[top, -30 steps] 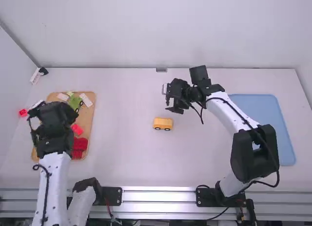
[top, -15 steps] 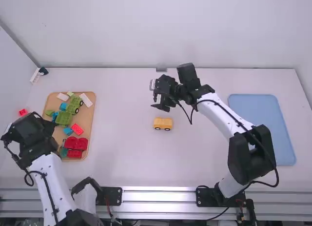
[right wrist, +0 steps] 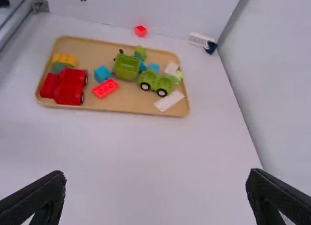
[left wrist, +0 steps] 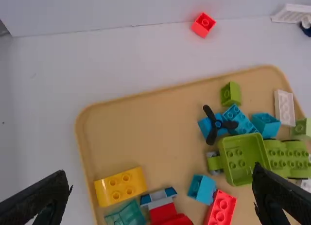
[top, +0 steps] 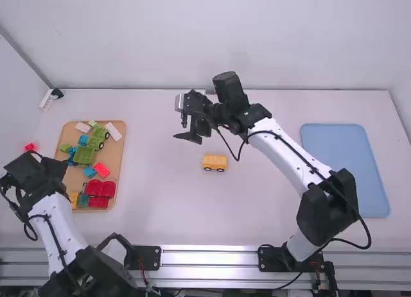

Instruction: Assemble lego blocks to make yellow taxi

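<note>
okay, l gripper (left wrist: pixel 160 170): fingers spread wide, nothing btwn them, up over the tan tray (left wrist: pixel 146 128).
yellow brick (left wrist: pixel 120 186): down in the tray's near corner on the l arm's side, below the open l gripper, no contact; prob the next pick, prob a taxi roof.
teal block (left wrist: pixel 126 215): right beside the yellow brick; if the l gripper drops in a bit off, a finger could land on it & the grip goes crooked.
red vehicle (top: pixel 99 188): also close by, w/ the same snag risk; a shove there could slide the tray too.
r gripper (right wrist: pixel 156 173): also empty, fingers apart, over mid table btwn tray & taxi.
yellow car body (top: pixel 214 162): on its wheels on the bare table, nearer the cam than the r gripper & a bit to its right; well apart from the l gripper.
wheels: they could roll if a brick gets pressed on w/o the r gripper bracing; studs misaligned = top pops off, imo.
</note>
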`<state>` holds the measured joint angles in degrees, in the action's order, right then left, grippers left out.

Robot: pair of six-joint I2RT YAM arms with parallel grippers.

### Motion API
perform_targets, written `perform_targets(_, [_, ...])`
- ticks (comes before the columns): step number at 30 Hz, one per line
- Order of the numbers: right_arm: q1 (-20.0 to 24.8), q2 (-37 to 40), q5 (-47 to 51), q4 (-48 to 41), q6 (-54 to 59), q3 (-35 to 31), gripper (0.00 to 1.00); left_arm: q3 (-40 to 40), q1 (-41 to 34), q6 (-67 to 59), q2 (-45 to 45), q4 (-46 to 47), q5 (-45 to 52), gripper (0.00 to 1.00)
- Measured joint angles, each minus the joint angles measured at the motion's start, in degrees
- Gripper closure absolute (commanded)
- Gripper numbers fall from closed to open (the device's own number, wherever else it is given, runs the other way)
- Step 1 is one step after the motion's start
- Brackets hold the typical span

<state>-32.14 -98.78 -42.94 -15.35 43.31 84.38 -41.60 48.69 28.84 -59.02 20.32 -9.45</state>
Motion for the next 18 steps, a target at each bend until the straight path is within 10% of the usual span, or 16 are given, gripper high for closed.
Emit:
perform_targets(10, [-0.9,0.0,1.4,-0.3,-2.0,0.0,0.01,-2.2,0.1,-2.1,0.4,5.4,1.3,0.01])
perform_targets(18, [0.3,0.0,1.4,-0.2,-2.0,0.0,0.01,-18.5,-9.1,-6.9,-9.7,14.5,6.7,0.01])
